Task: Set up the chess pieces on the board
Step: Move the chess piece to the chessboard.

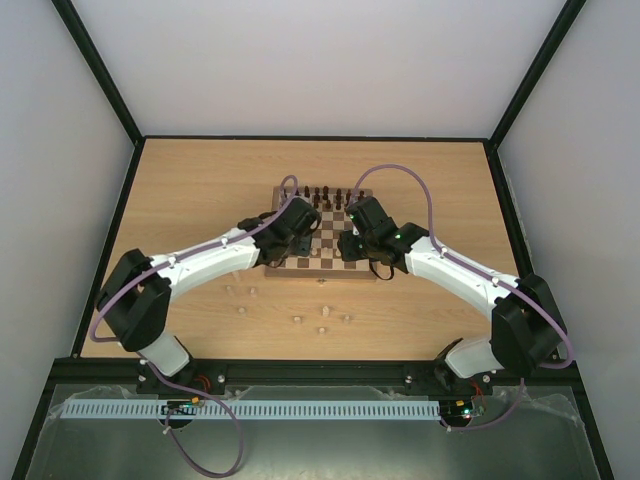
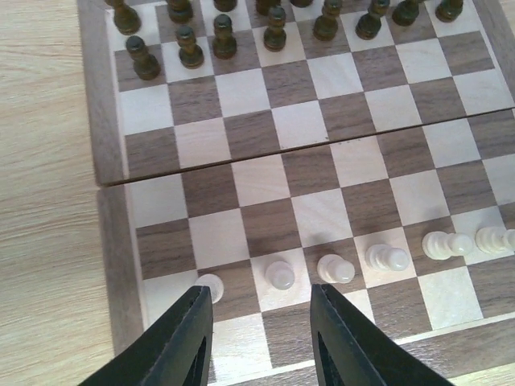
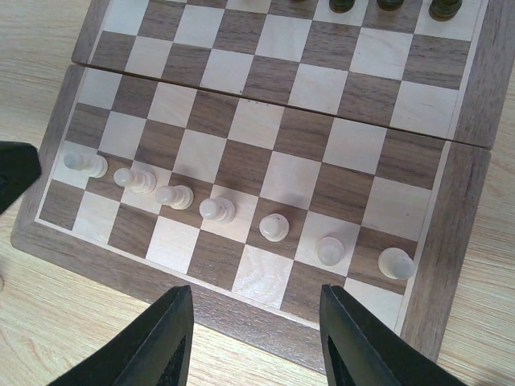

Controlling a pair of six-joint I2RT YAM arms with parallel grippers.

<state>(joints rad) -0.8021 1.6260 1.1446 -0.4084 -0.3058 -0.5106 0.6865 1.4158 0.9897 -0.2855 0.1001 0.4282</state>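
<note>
Currently seven pale chess pieces (image 3: pixel 217 210) stand in one row on the board (image 3: pixel 463 201), second rank from its near edge, one per square. About seven loose pale pieces (image 1: pixel 297 319) lie scattered on the table (image 1: pixel 200 190) just near of the board. Dark pieces (image 2: pixel 224 39) fill the two far ranks; the count is cropped. The board sits mid-table. Left gripper (image 2: pixel 261 338) is over the board's near-left corner, fingers apart, nothing between. Right gripper (image 3: pixel 253 338) is over the near edge, right of centre, fingers apart, also empty.
</note>
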